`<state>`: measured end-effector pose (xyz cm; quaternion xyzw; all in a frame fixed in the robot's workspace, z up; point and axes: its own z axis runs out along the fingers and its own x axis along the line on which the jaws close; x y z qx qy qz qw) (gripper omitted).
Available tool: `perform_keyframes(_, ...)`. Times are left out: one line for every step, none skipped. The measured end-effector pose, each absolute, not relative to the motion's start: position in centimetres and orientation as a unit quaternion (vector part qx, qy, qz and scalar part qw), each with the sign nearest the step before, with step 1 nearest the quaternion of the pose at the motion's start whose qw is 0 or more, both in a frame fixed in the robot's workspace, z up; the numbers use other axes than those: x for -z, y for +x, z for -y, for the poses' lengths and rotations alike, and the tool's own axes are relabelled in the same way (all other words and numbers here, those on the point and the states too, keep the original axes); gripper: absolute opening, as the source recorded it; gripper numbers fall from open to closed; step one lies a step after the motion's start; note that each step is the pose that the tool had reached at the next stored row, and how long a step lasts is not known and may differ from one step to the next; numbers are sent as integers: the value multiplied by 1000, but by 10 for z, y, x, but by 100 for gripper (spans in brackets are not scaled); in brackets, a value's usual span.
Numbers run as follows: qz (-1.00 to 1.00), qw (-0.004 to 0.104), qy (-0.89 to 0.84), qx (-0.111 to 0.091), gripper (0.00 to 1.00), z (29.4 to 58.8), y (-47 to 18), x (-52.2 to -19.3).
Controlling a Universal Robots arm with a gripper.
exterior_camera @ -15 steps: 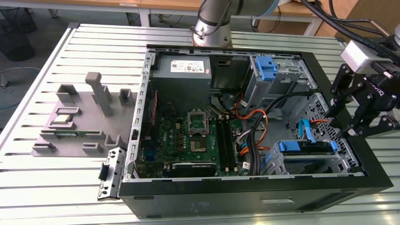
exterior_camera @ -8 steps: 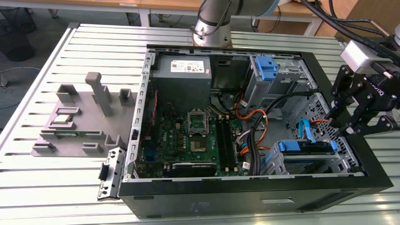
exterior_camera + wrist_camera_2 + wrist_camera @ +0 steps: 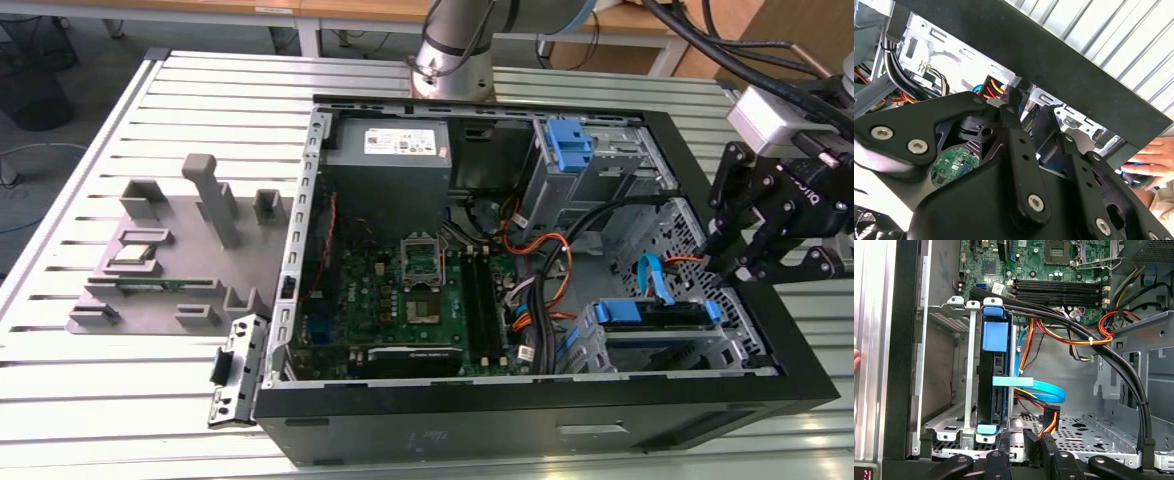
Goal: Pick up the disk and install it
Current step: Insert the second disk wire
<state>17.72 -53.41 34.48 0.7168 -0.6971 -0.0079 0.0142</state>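
The disk [image 3: 654, 312] sits in the drive cage at the front corner of the open computer case [image 3: 747, 400], on the exterior view's right. Its blue rails frame a dark body, and a light blue cable [image 3: 650, 280] runs to it. In the first wrist view the disk [image 3: 996, 390] stands edge-on between the cage's metal walls. My gripper [image 3: 750, 272] hangs just above the case's rim on the exterior view's right, beside the cage. It is partly open, holds nothing, and is not touching the disk. Its black fingers [image 3: 999, 452] point down into the case; the gripper [image 3: 1026, 112] also shows in the second wrist view.
A grey power supply [image 3: 390, 145] and a bare blue bracket [image 3: 567, 145] sit at the back of the case. Black and orange cables [image 3: 1094, 335] cross the middle above the motherboard [image 3: 414, 290]. A person's hand [image 3: 1149, 162] rests at the case's outer edge. A grey fixture [image 3: 174, 250] stands on the slatted table.
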Motion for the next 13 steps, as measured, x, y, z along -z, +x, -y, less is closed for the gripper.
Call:
perform_keyframes(697, 14, 717, 8, 38, 534, 177, -345)
perform_keyframes(697, 14, 717, 8, 38, 534, 177, -345)
perform_keyframes(697, 14, 717, 8, 38, 534, 177, -345)
perform_keyframes(697, 14, 717, 8, 38, 534, 177, -345)
perform_keyframes(697, 14, 717, 8, 38, 534, 177, -346)
perform_keyframes(697, 14, 717, 8, 38, 534, 177, -346)
perform_keyframes(697, 14, 717, 8, 38, 534, 177, -347)
perform_keyframes(697, 14, 717, 8, 38, 534, 177, -347)
perform_keyframes(697, 14, 717, 8, 38, 534, 177, -347)
perform_keyframes(697, 14, 717, 8, 38, 534, 177, -347)
perform_keyframes(697, 14, 717, 8, 38, 534, 177, -347)
perform_keyframes(697, 14, 717, 8, 38, 534, 177, -347)
perform_keyframes(697, 14, 717, 7, 38, 534, 177, -347)
